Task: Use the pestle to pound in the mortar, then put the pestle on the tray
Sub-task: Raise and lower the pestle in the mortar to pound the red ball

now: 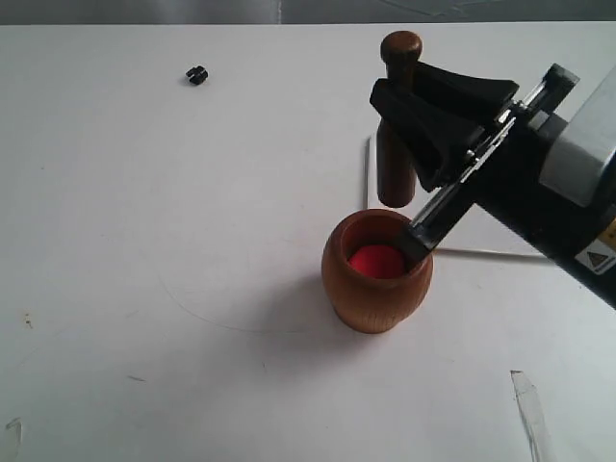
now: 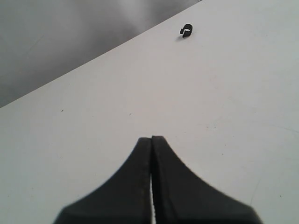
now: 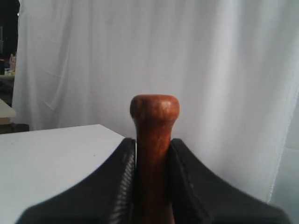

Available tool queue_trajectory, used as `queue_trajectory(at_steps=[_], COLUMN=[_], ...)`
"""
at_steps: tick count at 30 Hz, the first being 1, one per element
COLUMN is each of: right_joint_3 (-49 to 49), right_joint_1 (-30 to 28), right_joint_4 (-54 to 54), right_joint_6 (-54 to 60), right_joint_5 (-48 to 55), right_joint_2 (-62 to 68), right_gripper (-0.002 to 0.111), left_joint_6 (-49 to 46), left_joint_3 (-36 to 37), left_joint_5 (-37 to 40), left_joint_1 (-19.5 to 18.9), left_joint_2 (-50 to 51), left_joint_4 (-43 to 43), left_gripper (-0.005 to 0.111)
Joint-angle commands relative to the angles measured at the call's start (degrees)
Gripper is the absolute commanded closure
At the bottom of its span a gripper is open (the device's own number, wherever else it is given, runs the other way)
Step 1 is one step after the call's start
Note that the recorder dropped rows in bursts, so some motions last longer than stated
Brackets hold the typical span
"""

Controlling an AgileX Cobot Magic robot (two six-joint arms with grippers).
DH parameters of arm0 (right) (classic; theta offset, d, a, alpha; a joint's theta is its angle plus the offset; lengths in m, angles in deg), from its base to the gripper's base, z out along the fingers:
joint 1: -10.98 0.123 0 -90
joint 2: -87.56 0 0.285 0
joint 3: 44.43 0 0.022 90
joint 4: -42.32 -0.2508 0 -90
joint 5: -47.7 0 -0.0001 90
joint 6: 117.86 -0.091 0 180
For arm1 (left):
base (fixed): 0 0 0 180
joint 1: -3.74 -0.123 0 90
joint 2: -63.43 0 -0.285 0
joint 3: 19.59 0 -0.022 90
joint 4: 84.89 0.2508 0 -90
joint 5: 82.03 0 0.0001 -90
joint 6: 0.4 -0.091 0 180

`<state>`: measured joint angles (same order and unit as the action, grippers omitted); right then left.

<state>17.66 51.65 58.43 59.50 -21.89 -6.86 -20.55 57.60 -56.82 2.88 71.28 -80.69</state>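
The brown wooden mortar (image 1: 375, 274) stands upright on the white table, something red showing inside it. Just above it, the dark reddish-brown pestle (image 1: 396, 154) hangs upright, knobbed end up. My right gripper (image 1: 399, 87) is shut on its thin neck. The thick blunt end is in the air above the mortar. In the right wrist view the pestle (image 3: 154, 135) stands clamped in the right gripper (image 3: 152, 142). My left gripper (image 2: 152, 138) is shut and empty over bare table, out of the exterior view.
A tiny black object (image 1: 196, 74) lies far back left on the table and shows as a tiny black clip (image 2: 186, 31) in the left wrist view. A clear strip (image 1: 529, 409) lies at the front right. My right arm covers most of the tray.
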Motion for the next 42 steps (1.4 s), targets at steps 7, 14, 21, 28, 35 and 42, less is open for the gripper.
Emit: queue_trajectory(at_steps=[7, 14, 21, 28, 35, 42], right_joint_3=[-0.1, -0.4, -1.0, -1.0, 1.2, 1.0], right_joint_1=[-0.1, -0.1, -0.1, -0.1, -0.1, -0.1], right_joint_4=[4.3, 2.8, 2.8, 3.0, 3.1, -2.1], right_joint_6=[-2.3, -1.2, -0.6, -2.0, -2.4, 1.3], right_joint_5=[-0.4, -0.4, -0.4, -0.4, -0.4, -0.4], right_joint_2=[13.0, 23.3, 13.0, -0.6, 9.3, 22.5], right_gripper=[0.108, 0.108, 0.108, 0.108, 0.108, 0.108], left_joint_6=[0.5, 0.5, 0.5, 0.5, 0.5, 0.5], left_joint_3=[0.0, 0.0, 0.0, 0.0, 0.0, 0.0], left_joint_5=[-0.2, -0.2, -0.2, -0.2, -0.2, -0.2], left_joint_1=[0.4, 0.4, 0.4, 0.4, 0.4, 0.4], left_joint_2=[-0.1, -0.1, -0.1, -0.1, -0.1, -0.1], left_joint_4=[-0.4, -0.4, -0.4, -0.4, -0.4, -0.4], left_gripper=[0.107, 0.107, 0.107, 0.107, 0.107, 0.107])
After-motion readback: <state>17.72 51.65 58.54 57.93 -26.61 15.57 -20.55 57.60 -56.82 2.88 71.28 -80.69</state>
